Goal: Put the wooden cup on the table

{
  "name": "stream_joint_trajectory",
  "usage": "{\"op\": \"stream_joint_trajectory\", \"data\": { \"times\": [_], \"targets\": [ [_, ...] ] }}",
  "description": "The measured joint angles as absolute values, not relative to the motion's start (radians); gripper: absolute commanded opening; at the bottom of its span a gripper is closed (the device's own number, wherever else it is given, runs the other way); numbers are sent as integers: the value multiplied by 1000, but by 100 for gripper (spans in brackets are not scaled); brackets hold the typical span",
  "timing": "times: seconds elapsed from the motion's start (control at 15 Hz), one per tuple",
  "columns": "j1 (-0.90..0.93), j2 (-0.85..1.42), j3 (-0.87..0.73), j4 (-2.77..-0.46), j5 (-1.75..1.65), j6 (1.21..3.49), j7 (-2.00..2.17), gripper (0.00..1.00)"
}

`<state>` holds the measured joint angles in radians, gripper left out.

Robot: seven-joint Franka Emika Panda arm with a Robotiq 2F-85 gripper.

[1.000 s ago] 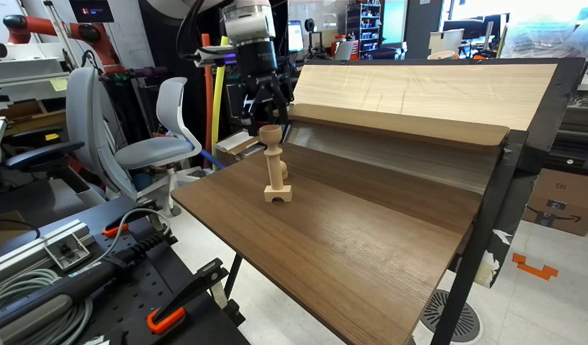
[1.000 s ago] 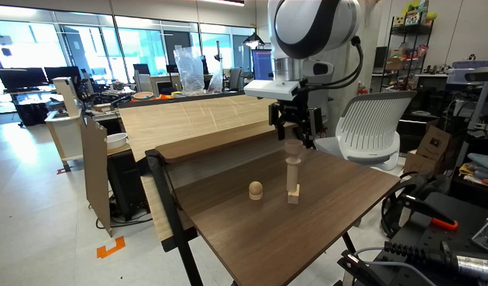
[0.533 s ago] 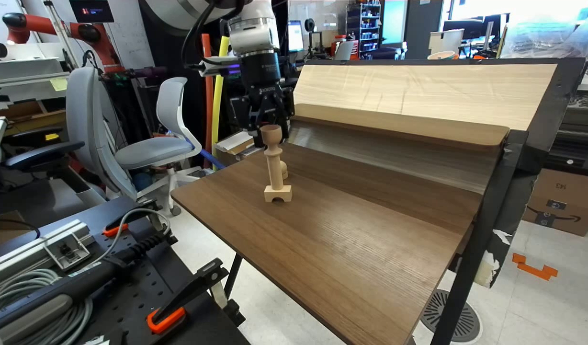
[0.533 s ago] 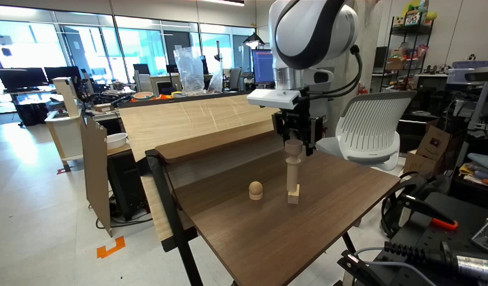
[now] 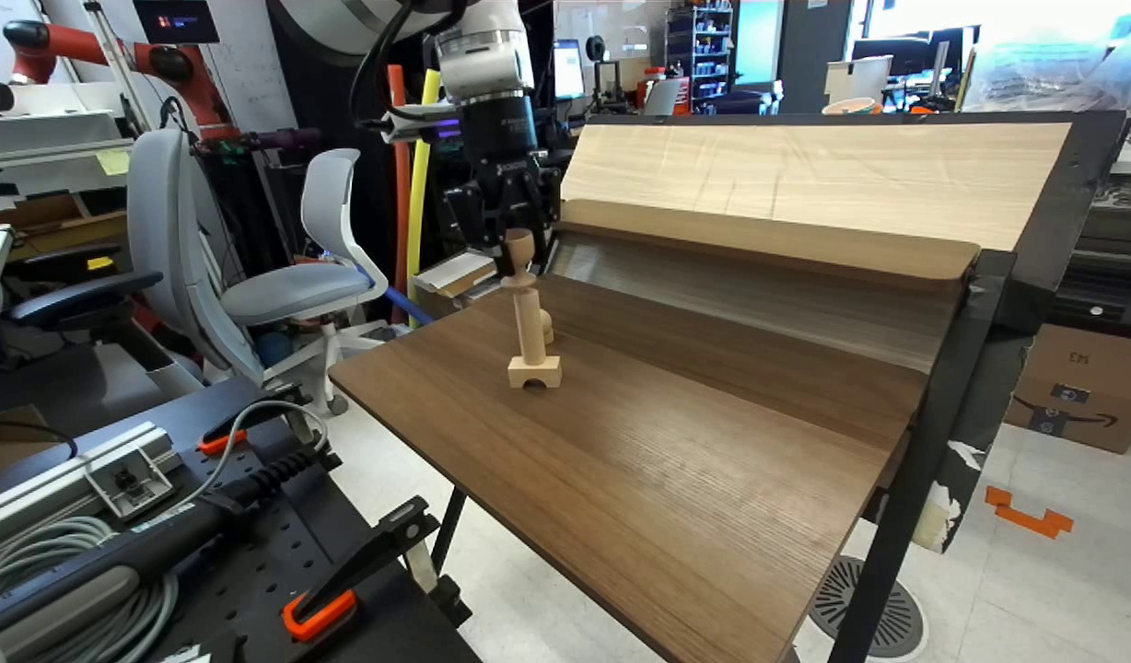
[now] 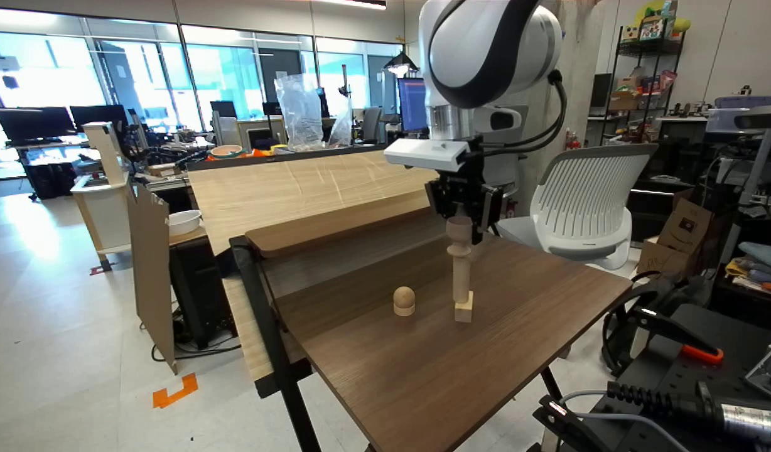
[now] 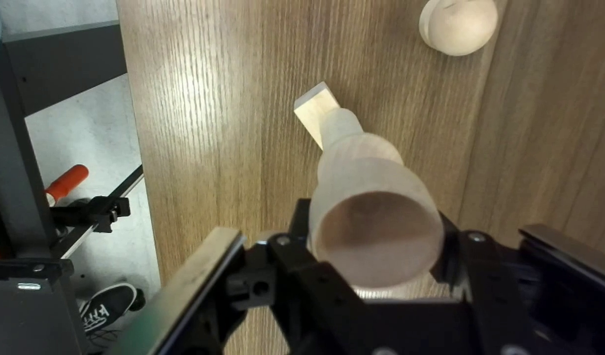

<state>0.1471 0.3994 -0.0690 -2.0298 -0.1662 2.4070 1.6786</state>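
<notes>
Left to right, wrist view. Left side: edge of the large rectangular brown wood-grain worktop (image 7: pixel 199 148). Well in from that edge: pale wooden peg stand with a flat base (image 7: pixel 315 111), upright on the worktop; in an exterior view, nearer the left corner than the right edge. Next: small round pale wooden cup (image 6: pixel 459 231), up on the stand, not on the worktop. Black two-finger pincer (image 7: pixel 374 227) straddles it, contact on both sides as far as the wrist view shows: pinching the cup.

Key relation: cup is right between the tips, no sideways reach needed. Only one white arm (image 6: pixel 464 47), so no nearer-arm question. Cup upright in both exterior views: mouth up toward the arm, bottom end down at the stand, long axis near vertical, roughly along the pincer's own. In an exterior view its collar (image 5: pixel 519 280) looks slightly off the stand's centre; lifted clear or touching, can't tell.

Last, right: pale wooden dome-topped block (image 7: pixel 460 25), farther in from that same edge, well apart from the cup.

My read: straight lift next, then over and down to the worktop; tilting could drag the stand.
</notes>
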Motion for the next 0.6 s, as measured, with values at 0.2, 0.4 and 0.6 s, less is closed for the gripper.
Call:
{"op": "stream_joint_trajectory", "data": {
  "times": [0.2, 0.4, 0.6],
  "targets": [
    [171, 377, -67, -2028, -166, 2407, 1679, 27],
    [192, 371, -62, -2031, -166, 2407, 1679, 27],
    [206, 373, -51, -2053, -166, 2409, 1679, 27]
  ]
}}
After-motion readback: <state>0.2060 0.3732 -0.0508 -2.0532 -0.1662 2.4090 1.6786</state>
